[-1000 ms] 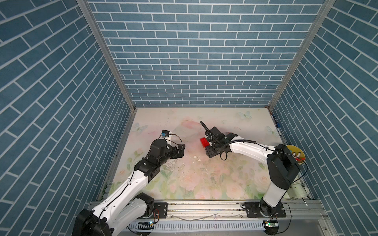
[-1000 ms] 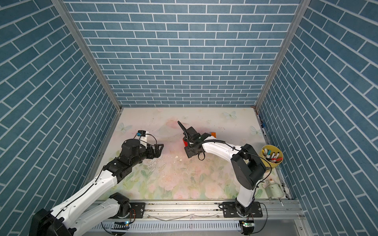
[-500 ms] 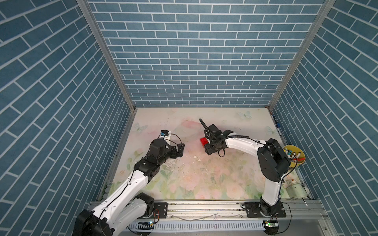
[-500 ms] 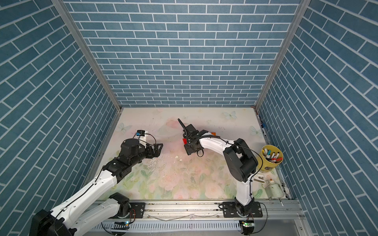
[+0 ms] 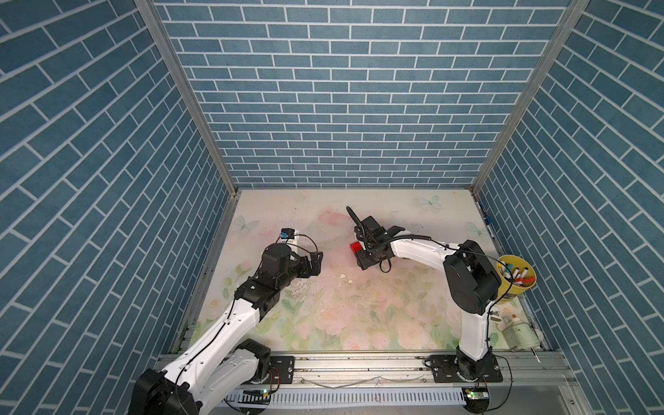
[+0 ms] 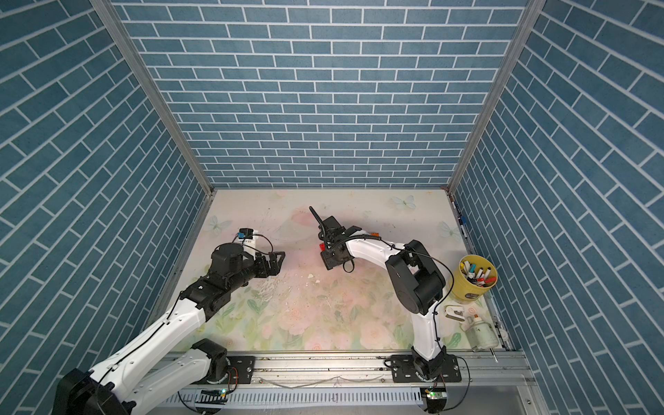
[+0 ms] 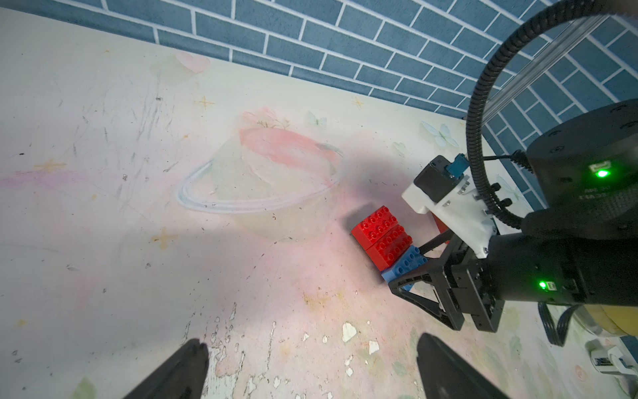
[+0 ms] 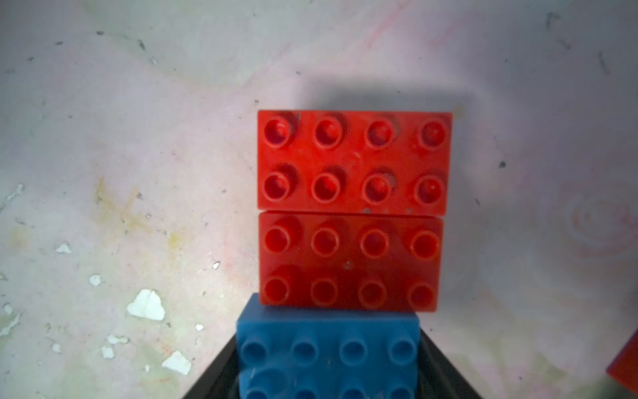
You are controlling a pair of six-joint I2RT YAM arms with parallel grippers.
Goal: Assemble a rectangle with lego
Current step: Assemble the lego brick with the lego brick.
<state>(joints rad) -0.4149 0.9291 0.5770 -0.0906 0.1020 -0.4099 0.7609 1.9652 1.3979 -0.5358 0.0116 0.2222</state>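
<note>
Two red lego bricks point(image 8: 354, 162) point(image 8: 350, 262) lie side by side on the table, long sides touching. My right gripper point(image 8: 328, 369) is shut on a blue lego brick point(image 8: 328, 338) whose long side is pressed against the nearer red one, slightly offset. The left wrist view shows the same row: red bricks point(image 7: 374, 224), blue brick point(image 7: 404, 264), right gripper point(image 7: 412, 264). In both top views only the red lego point(image 5: 355, 247) point(image 6: 322, 246) peeks out beside the right gripper point(image 5: 363, 257). My left gripper point(image 5: 314, 264) point(image 7: 314, 359) hangs open and empty to the left of the bricks. An orange brick point(image 6: 374, 235) lies behind the right arm.
A yellow cup of markers point(image 5: 515, 276) and a white bottle point(image 5: 517, 330) stand at the table's right edge. A small white object point(image 6: 454, 312) lies near them. Another red piece point(image 8: 626, 366) shows at the right wrist view's edge. Blue brick-pattern walls enclose the table.
The right arm's elbow has swung a little to the left while its gripper stays at the red bricks. The left arm has not moved.
</note>
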